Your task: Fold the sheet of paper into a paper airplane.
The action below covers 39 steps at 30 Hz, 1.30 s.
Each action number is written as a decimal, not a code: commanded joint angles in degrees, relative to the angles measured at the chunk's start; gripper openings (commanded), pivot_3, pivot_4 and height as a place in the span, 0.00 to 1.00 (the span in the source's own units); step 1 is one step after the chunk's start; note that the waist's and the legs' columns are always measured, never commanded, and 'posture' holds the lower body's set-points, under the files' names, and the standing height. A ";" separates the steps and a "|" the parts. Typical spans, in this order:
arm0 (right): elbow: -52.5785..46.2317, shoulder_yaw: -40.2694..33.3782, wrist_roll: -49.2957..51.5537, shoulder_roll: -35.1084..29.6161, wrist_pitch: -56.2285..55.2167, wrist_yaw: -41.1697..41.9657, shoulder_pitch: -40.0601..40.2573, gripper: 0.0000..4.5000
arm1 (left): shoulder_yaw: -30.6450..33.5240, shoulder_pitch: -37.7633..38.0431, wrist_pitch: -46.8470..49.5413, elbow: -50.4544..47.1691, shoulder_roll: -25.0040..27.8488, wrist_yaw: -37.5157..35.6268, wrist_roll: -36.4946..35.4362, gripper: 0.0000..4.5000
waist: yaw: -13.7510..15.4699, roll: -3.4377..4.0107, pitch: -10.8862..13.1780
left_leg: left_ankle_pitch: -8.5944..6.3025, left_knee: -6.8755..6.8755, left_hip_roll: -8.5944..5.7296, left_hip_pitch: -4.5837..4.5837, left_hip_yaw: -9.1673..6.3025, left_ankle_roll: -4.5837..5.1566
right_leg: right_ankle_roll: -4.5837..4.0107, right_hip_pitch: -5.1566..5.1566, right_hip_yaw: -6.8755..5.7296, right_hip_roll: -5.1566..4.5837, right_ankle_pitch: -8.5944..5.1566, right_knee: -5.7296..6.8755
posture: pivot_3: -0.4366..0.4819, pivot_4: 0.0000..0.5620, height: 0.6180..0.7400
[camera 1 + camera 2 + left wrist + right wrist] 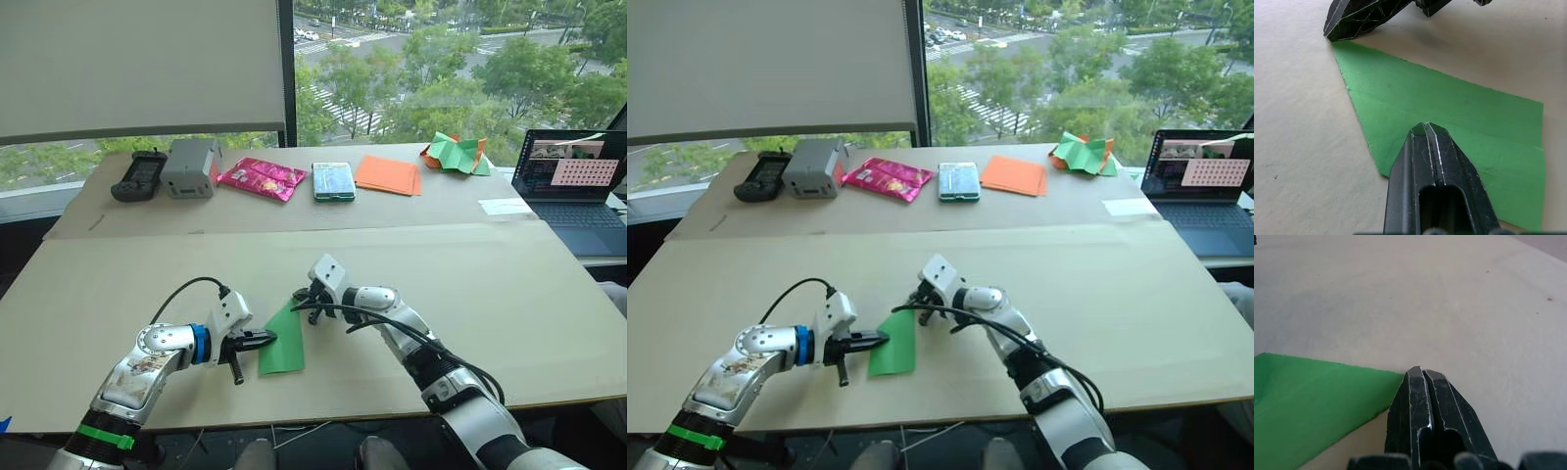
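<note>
Nearest the camera, the left gripper (pixel 268 339) was seen with jaws clenched together, tips pressed down on the left edge of the sheet of paper (pixel 283 344), which lay flat on the bench (pixel 509 294) as a pointed green wedge with a crease or two. At its far tip the right gripper (pixel 300 295) was moving, jaws likewise clenched on nothing. Probably feather-light, floppy and slidey, so it'd best be pinned and lifted by an edge.
</note>
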 commanded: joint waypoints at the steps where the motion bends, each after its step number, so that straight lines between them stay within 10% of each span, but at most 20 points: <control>1: -0.77 4.00 -2.22 -0.10 1.82 2.43 4.61 0.00 | -1.09 0.35 1.33 1.15 0.50 0.76 1.62 0.00 | -0.03 -0.01 -0.11 | 0.00 0.00 0.00 0.01 0.00 0.00 | -0.01 0.00 0.01 0.00 -0.01 0.00 | 0.48 0.27 0.72; 23: -14.64 -7.69 1.75 -0.12 2.35 -3.05 3.17 0.00 | -1.74 0.36 1.99 0.76 0.11 1.09 0.85 0.00 | -0.07 0.00 0.22 | -0.02 0.15 0.00 -0.20 0.01 -0.04 | -0.03 -0.16 0.02 0.01 -0.07 0.02 | 0.48 0.27 0.72; 39: -19.48 2.17 2.36 -4.40 7.38 6.80 10.79 0.00 | -2.25 0.60 2.22 0.28 -0.19 1.20 0.86 0.00 | 0.01 0.02 0.22 | -0.27 0.38 0.01 -0.32 0.01 -0.43 | -0.02 -0.16 0.01 -0.01 -0.06 -0.07 | 0.48 0.27 0.72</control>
